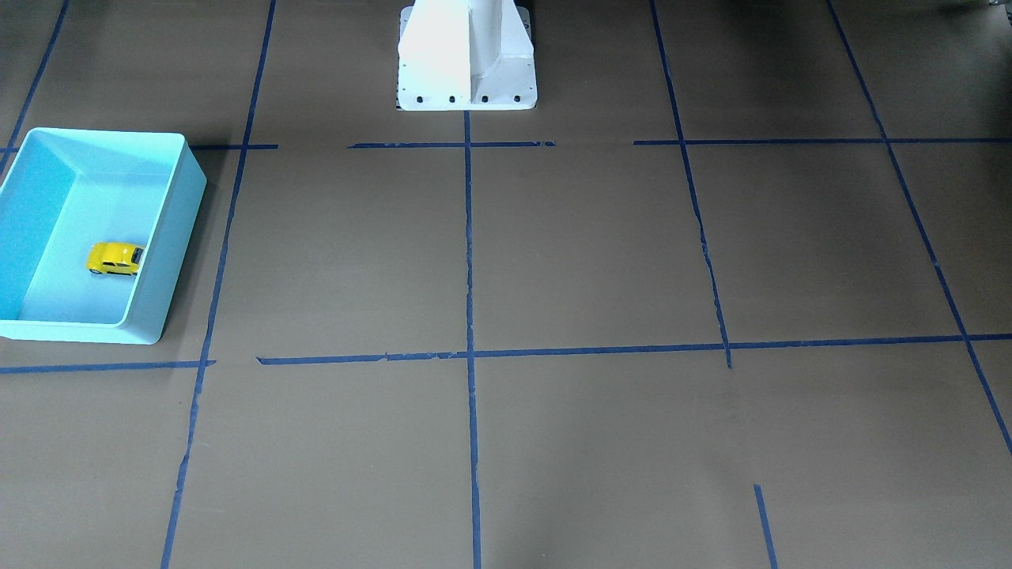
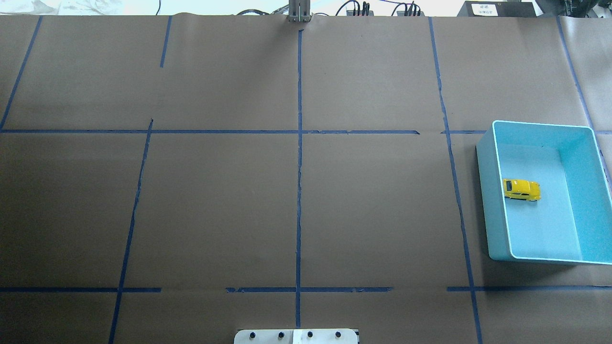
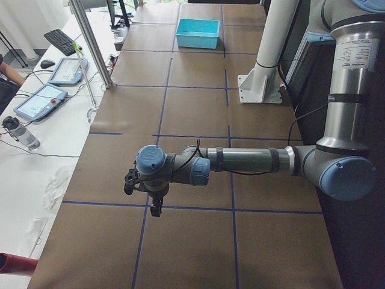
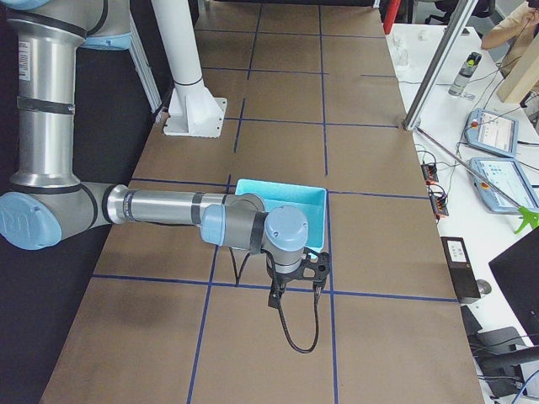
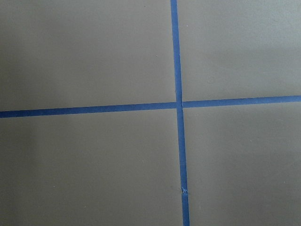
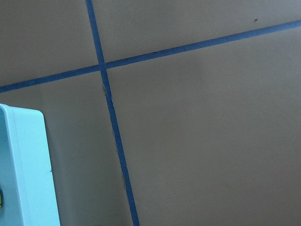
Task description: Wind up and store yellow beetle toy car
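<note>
Resting inside the bin [image 1: 170, 237], just beside its long wall, the car [image 1: 115, 258] shows in the front view; overhead agrees; left view, left gripper [image 3: 155, 206] above the table [image 3: 192, 108], spread or pressed together I cannot tell; right view, right gripper [image 4: 296, 284] likewise.

The big right arm [image 4: 168, 206] reaches out low over the brown table [image 4: 253, 353]. Its end hides part of a light blue bin [image 4: 286, 194]. Blue tape lines [image 4: 323, 84] cross the table. A white post [image 4: 187, 76] stands further back.
</note>
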Motion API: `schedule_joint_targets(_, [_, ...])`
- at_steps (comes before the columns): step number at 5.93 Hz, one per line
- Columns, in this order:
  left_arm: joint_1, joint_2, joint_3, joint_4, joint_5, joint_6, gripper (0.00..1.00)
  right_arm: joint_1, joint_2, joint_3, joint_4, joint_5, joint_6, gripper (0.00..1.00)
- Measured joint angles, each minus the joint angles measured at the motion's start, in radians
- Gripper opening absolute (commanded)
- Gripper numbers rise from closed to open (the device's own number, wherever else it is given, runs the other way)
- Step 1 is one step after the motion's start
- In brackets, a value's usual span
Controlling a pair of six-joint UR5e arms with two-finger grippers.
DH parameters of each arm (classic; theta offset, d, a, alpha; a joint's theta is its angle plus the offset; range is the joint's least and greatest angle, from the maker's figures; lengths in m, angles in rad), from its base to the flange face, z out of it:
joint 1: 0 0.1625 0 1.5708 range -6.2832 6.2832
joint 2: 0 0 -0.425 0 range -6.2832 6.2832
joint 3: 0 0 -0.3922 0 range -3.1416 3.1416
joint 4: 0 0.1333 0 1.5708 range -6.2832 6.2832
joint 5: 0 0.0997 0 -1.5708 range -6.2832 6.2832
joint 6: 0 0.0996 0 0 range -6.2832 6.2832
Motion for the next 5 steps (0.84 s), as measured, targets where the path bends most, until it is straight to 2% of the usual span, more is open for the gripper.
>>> schedule_joint_targets(5, [0.0,-0.001,0.0,0.0,0.0,0.0,1.0,0.0,-0.012,0.002,0.002,0.0,0.0,1.0])
